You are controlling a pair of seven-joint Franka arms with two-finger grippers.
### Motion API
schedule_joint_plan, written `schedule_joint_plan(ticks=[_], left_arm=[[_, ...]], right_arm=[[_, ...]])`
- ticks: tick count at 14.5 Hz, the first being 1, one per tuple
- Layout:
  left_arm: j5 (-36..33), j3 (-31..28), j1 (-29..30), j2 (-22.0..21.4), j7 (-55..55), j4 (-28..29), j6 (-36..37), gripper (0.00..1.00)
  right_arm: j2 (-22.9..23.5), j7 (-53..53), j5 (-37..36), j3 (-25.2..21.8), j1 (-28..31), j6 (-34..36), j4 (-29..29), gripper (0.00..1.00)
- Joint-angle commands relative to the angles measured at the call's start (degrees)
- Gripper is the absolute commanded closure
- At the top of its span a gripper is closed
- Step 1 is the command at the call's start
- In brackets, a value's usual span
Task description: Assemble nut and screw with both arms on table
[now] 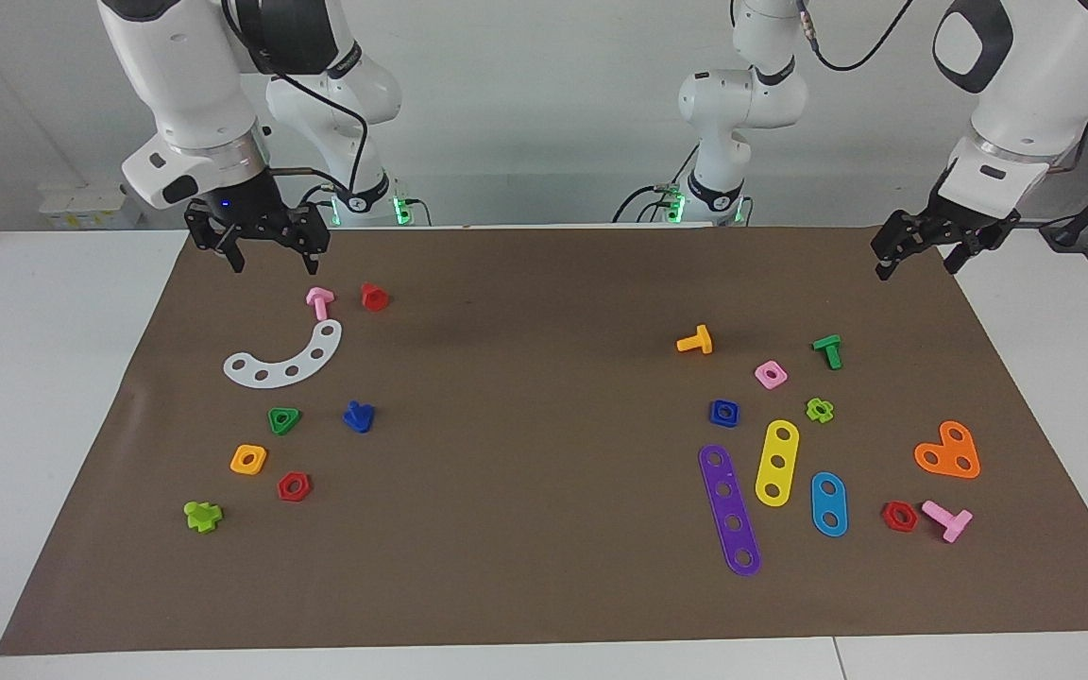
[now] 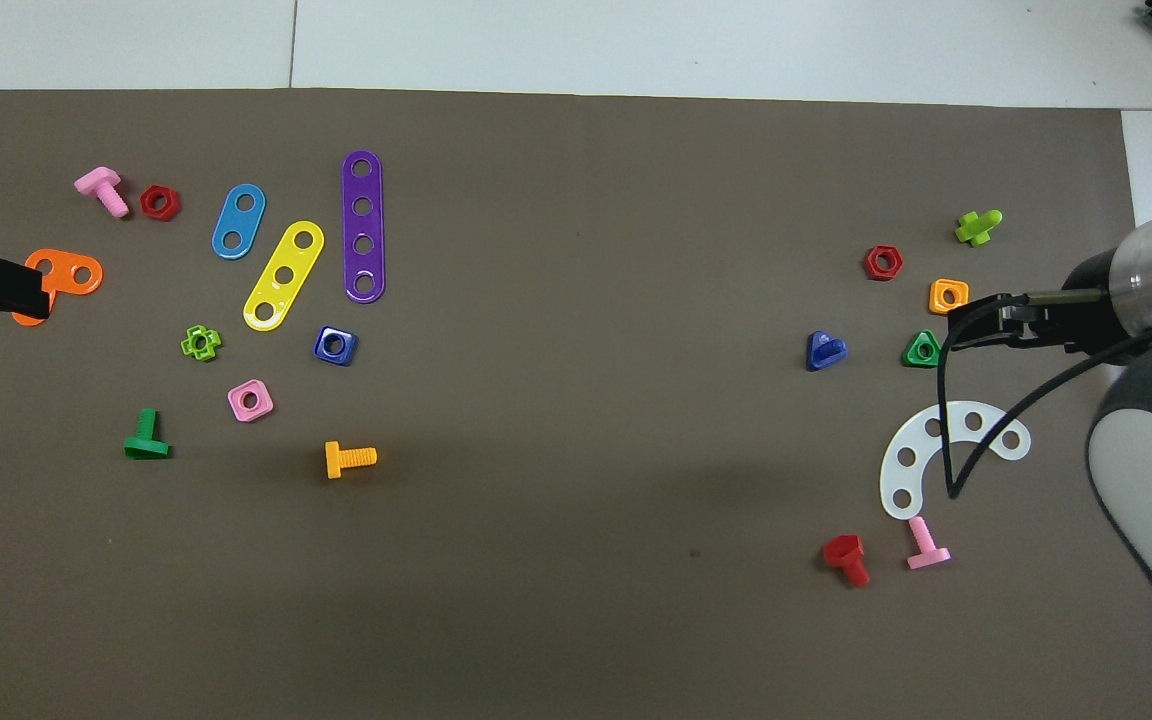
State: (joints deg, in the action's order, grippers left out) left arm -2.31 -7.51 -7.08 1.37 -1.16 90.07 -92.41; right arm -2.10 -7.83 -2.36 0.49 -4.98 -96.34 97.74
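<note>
The table [image 1: 43, 397] is a wide white top almost wholly covered by a brown mat [image 1: 525, 378]; nothing on it is stacked or joined. The two arms hang over the mat, one at each end; the right arm [image 1: 190, 85] carries the right gripper [image 1: 272, 263] in the air high above the middle of its own end of the table, fingers spread apart and empty, with the orange square nut and the green triangular nut lying below it; the left arm [image 1: 1026, 85] holds the left gripper [image 1: 917, 264] above the middle of the other end, fingers likewise apart and gripping nothing. The long purple strip [image 1: 730, 510] lies toward the left arm's end, beside the yellow strip [image 1: 776, 462]; the white curved strip [image 1: 285, 359] lies toward the right arm's end. The screw [image 1: 358, 416] rests on the mat at the right arm's end, beside the green triangular nut [image 1: 283, 420] and nearer the mat's middle than it. The nut [image 1: 723, 413] lies flat at the left arm's end, hole upward, just beside the top of the purple strip, well apart from the screw.
</note>
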Motion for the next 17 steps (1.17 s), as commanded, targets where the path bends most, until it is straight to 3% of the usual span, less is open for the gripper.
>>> schedule_joint_plan(ticks=[1, 4, 7, 12, 15, 17], left_arm=[[-0.1, 0.3, -0.7, -1.3, 0.4, 1.3, 0.4, 0.0], [0.0, 1.4, -1.7, -1.3, 0.4, 1.0, -0.6, 0.0], [0.0, 1.7, -5.6, -2.0, 0.1, 2.0, -0.1, 0.0], [0.6, 2.1, -6.7, -2.9, 0.0, 3.9, -0.4, 0.0], [7.8, 2.0, -5.8, -3.4, 0.0, 4.9, -1.3, 0.0], [9.3, 2.0, -5.7, -5.3, -0.2, 10.1, -6.6, 0.0]], right_arm=[[-4.6, -0.7, 1.4, 0.4, 1.2, -8.0, 10.4, 0.0], [-3.6, 0.3, 1.4, 0.4, 1.6, -11.9, 13.9, 0.0], [-1.3, 0.9, 1.4, 0.4, 1.6, -20.7, 18.0, 0.0], [7.8, 0.5, 1.5, 0.5, 1.1, -31.5, 19.0, 0.01], [12.2, 0.5, 1.5, 0.6, 0.5, -36.4, 19.0, 0.03], [14.6, 0.4, 1.5, 0.9, 0.5, -39.1, 19.0, 0.07]])
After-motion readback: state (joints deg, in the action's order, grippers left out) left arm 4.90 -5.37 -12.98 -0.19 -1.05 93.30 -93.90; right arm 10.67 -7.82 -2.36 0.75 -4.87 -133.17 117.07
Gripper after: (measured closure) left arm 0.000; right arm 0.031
